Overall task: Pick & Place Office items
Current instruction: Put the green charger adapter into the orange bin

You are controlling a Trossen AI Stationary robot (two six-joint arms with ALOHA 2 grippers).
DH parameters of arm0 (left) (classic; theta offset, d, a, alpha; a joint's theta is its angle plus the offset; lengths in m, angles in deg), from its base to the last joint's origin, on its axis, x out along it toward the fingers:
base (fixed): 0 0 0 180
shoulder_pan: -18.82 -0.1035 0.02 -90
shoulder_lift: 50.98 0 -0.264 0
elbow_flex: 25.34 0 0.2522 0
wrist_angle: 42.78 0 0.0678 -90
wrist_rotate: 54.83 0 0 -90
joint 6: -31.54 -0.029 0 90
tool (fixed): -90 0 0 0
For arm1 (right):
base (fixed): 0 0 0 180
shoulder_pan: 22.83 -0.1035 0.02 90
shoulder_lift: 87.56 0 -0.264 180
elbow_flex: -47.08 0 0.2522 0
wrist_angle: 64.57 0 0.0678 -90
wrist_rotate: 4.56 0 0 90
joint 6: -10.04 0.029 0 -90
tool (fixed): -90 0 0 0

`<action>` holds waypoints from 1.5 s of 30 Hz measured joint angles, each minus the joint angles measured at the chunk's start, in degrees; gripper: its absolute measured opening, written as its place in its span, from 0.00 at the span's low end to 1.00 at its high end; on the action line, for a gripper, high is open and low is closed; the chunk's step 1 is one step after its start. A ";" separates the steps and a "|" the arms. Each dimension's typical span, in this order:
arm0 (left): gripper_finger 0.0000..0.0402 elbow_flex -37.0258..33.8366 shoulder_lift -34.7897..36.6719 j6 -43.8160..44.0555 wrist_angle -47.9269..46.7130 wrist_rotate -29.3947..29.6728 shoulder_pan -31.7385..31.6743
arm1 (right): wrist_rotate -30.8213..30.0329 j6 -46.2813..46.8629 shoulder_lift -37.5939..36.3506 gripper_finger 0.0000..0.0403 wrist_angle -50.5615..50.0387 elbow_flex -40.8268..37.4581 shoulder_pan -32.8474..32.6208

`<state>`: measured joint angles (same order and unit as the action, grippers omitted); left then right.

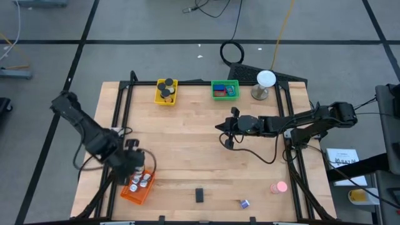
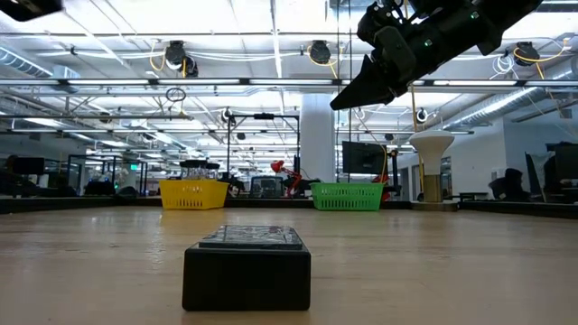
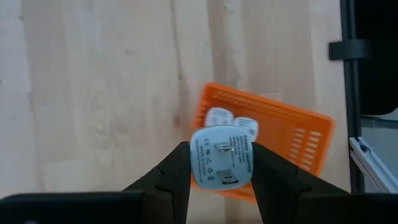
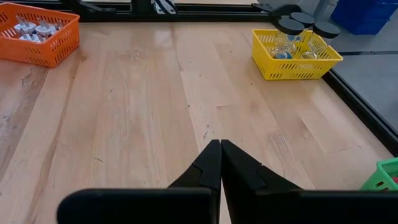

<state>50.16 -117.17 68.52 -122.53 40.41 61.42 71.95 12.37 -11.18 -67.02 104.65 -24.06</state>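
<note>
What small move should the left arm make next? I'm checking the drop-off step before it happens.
Probably lower a little and open. The left tool is shut on a white plastic plug adapter directly above the orange slatted basket, which already holds similar white pieces. The right tool waits shut over mid-table.

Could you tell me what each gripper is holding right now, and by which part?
The left gripper pinches a white plug adapter by its sides above the orange basket. The right gripper holds nothing.
</note>
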 joint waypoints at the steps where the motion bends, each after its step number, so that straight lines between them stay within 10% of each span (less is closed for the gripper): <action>1: 0.33 0.00 -0.77 1.25 0.41 0.51 1.60 | -0.01 -0.01 0.00 0.00 0.00 0.00 0.00; 19: 0.33 -0.04 -17.64 12.93 9.56 0.39 19.31 | 0.03 0.46 0.02 0.00 -0.22 0.01 0.00; 45: 0.33 -6.34 -19.03 15.02 16.60 0.84 24.71 | 0.03 0.46 0.04 0.00 0.90 -1.79 0.00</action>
<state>43.82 -136.19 83.54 -105.92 41.26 86.13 71.99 12.83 -11.14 -66.12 102.86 -24.06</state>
